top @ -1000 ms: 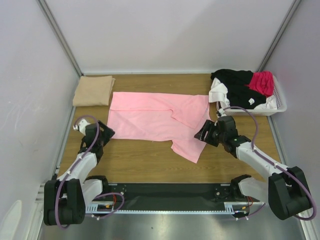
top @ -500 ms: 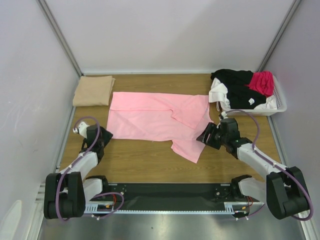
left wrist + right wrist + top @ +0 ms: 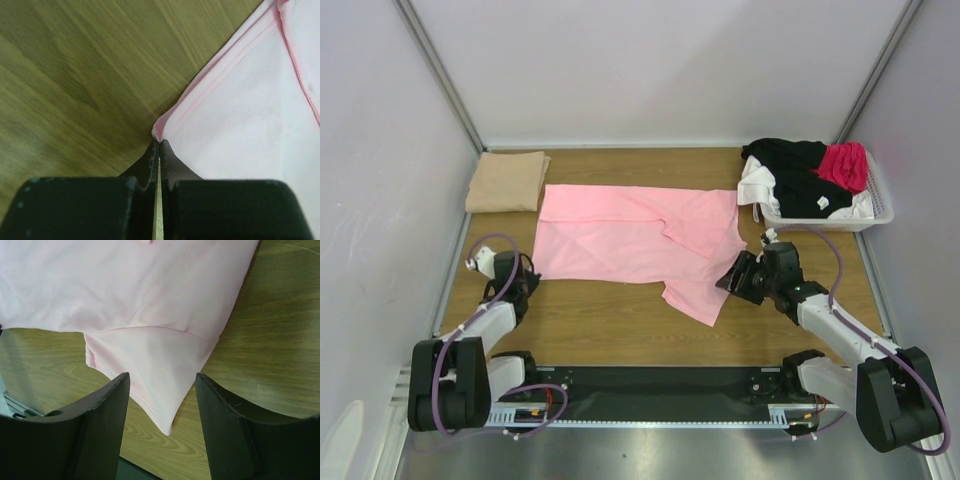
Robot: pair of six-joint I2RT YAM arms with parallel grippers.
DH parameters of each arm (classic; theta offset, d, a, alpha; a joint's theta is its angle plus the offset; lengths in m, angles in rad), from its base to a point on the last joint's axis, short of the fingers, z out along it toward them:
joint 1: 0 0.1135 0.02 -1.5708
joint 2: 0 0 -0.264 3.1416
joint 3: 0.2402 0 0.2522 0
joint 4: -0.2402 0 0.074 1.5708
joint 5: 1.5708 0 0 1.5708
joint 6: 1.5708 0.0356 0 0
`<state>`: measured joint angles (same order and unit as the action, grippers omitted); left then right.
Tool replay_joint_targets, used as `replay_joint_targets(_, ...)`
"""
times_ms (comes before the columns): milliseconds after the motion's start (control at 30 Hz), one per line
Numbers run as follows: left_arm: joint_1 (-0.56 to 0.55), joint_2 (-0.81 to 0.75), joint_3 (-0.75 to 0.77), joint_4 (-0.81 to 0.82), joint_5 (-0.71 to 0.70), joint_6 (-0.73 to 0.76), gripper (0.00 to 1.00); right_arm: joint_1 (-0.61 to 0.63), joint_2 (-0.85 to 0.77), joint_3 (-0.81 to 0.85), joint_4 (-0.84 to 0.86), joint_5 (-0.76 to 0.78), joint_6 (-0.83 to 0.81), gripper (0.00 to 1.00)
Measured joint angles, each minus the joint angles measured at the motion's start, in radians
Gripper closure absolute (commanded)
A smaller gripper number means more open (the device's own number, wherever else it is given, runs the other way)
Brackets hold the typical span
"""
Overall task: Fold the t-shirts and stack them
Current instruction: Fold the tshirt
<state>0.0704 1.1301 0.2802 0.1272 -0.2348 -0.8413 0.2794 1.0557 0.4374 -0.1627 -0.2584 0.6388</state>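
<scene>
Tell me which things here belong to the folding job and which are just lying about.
Job:
- pink t-shirt, spread on the table
- tan t-shirt, folded, far left
- black t-shirt, white t-shirt and magenta t-shirt, heaped together, unfolded

Not the job:
- white basket, only holding that heap
- wooden table

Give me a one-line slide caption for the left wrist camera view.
Left gripper closed on the corner of the light pink t-shirt, lying on the wooden table.

Pink t-shirt (image 3: 630, 240) lies spread, tan t-shirt (image 3: 507, 181) folded beside it.
</scene>
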Motion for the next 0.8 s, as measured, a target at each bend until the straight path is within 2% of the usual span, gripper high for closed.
replay_joint_targets(400, 0.0, -0.163, -0.064, -0.031, -0.029, -0.024, 1.0, 0.006, -0.023, -0.077, -0.039, -0.018, 0.018, 0.34)
replay_joint_targets(800, 0.0, -0.175, -0.072, -0.037, -0.032, -0.024, 1.0, 0.097, -0.066, -0.117, -0.01, -0.017, 0.078, 0.37)
